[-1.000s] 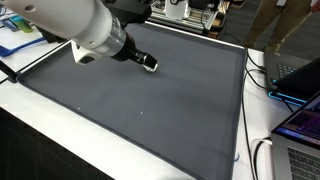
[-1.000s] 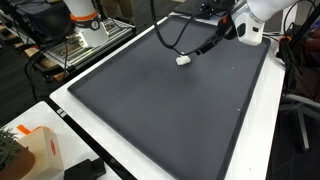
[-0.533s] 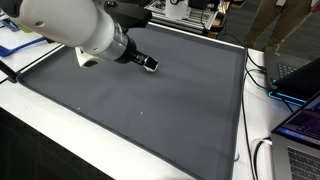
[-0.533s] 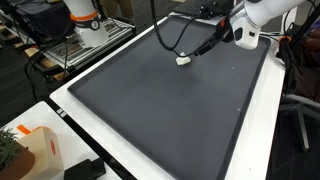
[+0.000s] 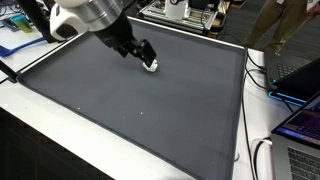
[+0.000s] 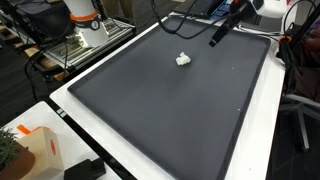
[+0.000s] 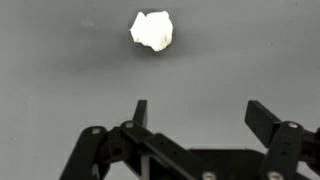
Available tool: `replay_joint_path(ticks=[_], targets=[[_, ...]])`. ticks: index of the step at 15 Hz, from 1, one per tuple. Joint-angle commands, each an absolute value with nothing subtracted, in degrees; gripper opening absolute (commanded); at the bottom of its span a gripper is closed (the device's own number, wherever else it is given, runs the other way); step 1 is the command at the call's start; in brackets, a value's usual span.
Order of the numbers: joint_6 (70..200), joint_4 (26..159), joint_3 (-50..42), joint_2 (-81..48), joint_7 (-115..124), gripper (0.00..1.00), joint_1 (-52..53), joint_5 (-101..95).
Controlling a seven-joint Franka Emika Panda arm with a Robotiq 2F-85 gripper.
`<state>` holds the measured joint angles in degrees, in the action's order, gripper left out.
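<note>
Seen from my wrist, a crumpled white lump (image 7: 152,30) lies on the dark grey mat (image 7: 60,70), ahead of my hand (image 7: 200,115) and off toward the finger at the picture's left, clear of it and touching nothing of mine. My fingers (image 7: 262,118) stand spread wide, with only bare mat between them. In an exterior view the lump (image 6: 183,60) sits left of my hand (image 6: 214,40), apart from it, while my hand hangs above the mat. In an exterior view the lump (image 5: 151,66) shows just past my fingertips, hand (image 5: 146,57) tilted down toward it.
</note>
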<state>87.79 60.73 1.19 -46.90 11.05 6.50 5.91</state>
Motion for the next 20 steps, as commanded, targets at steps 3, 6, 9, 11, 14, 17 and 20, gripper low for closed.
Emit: replay_joint_path(ticks=[3, 6, 9, 11, 14, 17, 20], targets=[[91.7, 79.0, 2.6, -33.6, 11.1, 1.00, 6.3, 8.1], [94.4, 86.4, 3.6, -28.5, 11.6, 1.00, 5.9, 12.1], [94.9, 82.9, 3.5, -30.6, 11.1, 1.00, 6.5, 12.3], [97.8, 86.8, 3.9, -27.8, 11.1, 1.00, 6.5, 13.2], [98.6, 88.7, 4.0, -26.4, 11.0, 1.00, 6.5, 13.5], [98.7, 88.9, 4.0, -26.3, 11.0, 1.00, 6.4, 13.5], [98.8, 89.0, 4.0, -26.3, 11.0, 1.00, 6.4, 13.5]])
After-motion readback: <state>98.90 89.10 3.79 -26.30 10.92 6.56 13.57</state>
